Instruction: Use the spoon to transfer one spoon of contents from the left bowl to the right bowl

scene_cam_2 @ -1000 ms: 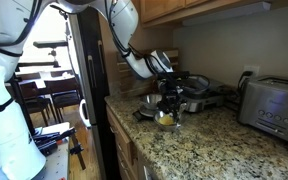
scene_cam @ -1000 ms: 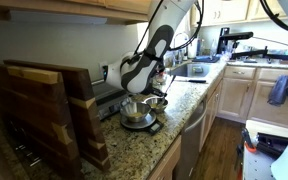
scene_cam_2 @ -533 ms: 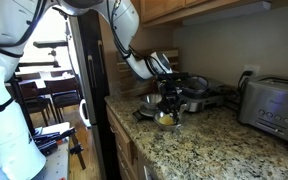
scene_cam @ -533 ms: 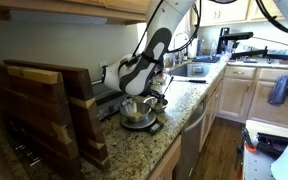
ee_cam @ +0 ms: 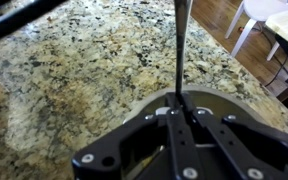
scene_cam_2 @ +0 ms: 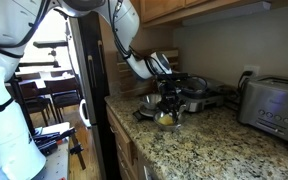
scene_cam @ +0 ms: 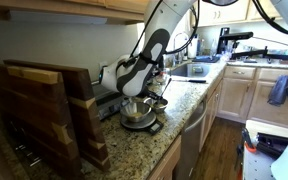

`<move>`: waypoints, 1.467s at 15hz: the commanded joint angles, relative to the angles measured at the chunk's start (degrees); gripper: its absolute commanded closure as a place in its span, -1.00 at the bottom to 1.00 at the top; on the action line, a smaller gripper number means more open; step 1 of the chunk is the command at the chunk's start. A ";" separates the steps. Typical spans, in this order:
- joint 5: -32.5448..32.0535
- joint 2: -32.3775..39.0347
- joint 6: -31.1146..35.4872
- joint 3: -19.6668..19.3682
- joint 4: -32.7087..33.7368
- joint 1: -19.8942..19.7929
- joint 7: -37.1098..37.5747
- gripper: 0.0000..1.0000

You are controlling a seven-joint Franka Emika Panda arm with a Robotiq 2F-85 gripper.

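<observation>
My gripper hangs just above the right bowl, the small shallow one with a tan-yellow inside. It also shows in an exterior view. The left bowl, shiny steel, stands close beside it. In the wrist view my gripper is shut on the thin handle of the spoon. The handle runs straight away from the jaws over the granite. A round bowl rim lies under the fingers. The spoon's scoop end is hidden.
The bowls stand on a speckled granite counter near its front edge. A steel toaster stands nearby, a steel-and-black appliance sits by the wall, and wooden boards lean on the counter. A sink lies further along.
</observation>
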 commanded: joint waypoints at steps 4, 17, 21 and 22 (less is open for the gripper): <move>3.82 -0.41 1.38 0.70 0.48 -1.76 -2.53 0.95; 11.98 -2.24 8.84 -0.37 0.18 -4.94 -4.73 0.94; 11.78 -3.74 9.47 -1.12 -1.02 -5.26 -4.74 0.95; 11.79 -4.06 9.70 -1.27 -1.29 -5.42 -4.73 0.94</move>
